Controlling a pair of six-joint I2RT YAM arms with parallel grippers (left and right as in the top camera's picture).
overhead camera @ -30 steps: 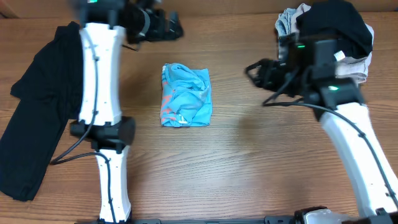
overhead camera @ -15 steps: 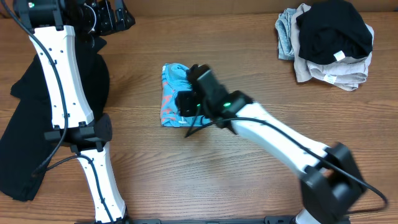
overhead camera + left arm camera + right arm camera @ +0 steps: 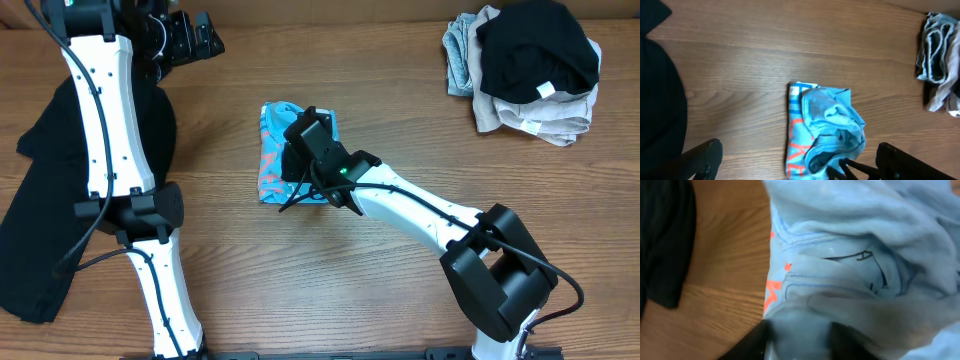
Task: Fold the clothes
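Since my right pincer point(image 3: 799, 339) is down on the blue T-shirt point(image 3: 275, 150), already a small lumpy packet mid-table, I reckon this is the grab for a tidying fold. Fingers point(image 3: 747, 345) sit either side of a bunched ridge with cloth filling the gap, and I can't tell if it's properly nipped. I'd go for a hem rather than this loose wad, catch both layers, lift low and lay it over flat so the lump doesn't roll. My left pincer point(image 3: 195, 35) hangs wide apart at the far left, by the black garment point(image 3: 45, 200). No basket or bin anywhere. The spare clothes just sit in a pile point(image 3: 525, 70) at the table's point(image 3: 300, 300) far right corner.
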